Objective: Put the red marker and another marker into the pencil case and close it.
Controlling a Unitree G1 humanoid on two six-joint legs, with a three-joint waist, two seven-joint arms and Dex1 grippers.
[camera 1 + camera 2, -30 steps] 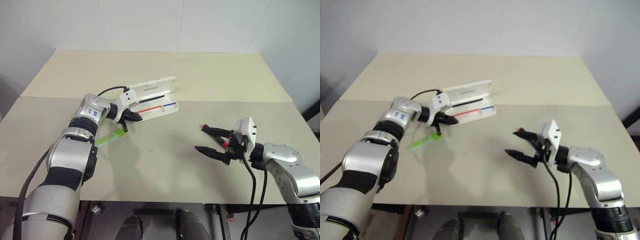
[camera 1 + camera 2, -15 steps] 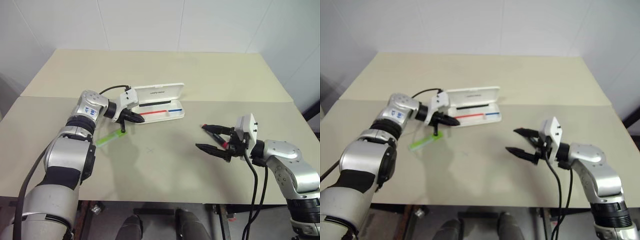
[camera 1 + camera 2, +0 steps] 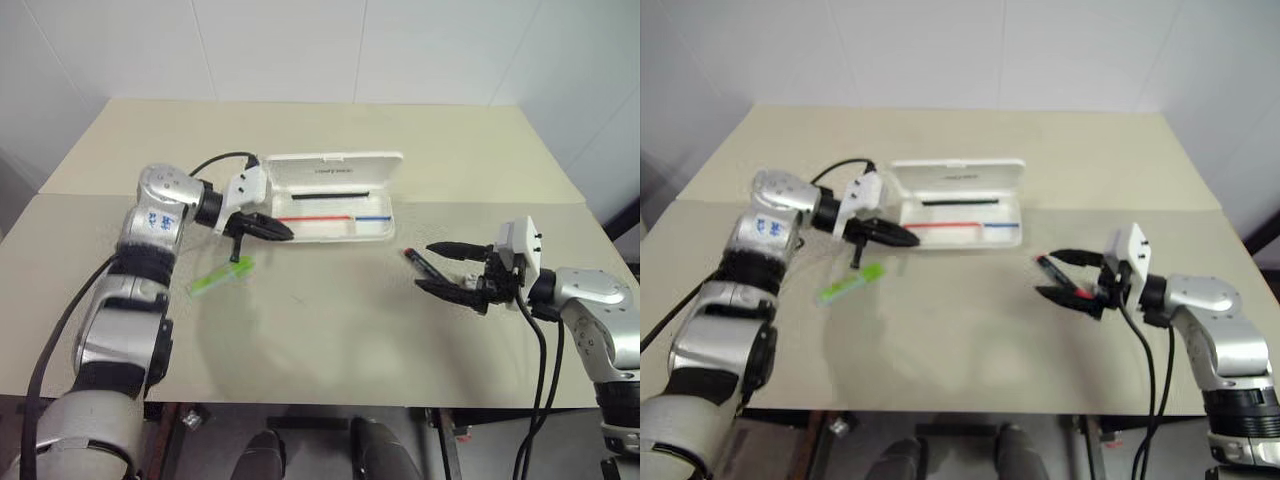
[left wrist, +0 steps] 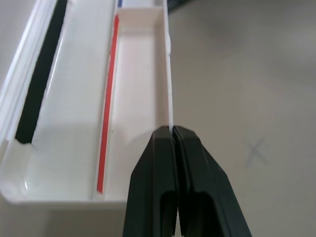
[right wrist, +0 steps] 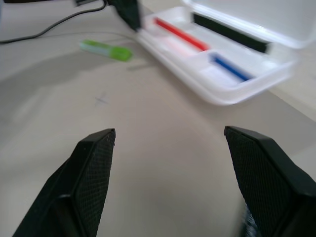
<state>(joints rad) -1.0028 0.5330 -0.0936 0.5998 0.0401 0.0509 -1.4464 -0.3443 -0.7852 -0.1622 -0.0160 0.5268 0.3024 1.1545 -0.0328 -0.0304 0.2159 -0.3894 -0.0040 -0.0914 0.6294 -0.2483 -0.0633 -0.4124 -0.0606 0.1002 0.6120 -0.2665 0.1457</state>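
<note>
On the worktop (image 3: 330, 330) you see the pencil case (image 3: 335, 212) lying open, your left fingers (image 3: 283, 233) pressed together at its front wall. Your right fingers (image 3: 428, 247) are spread wide just beside the red marker (image 3: 422, 263). Another marker (image 3: 222, 277) lies near the left gripper.

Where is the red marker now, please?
In the left eye view, the red marker lies on the table, right of the pencil case, just beside the open right pincer.
</note>
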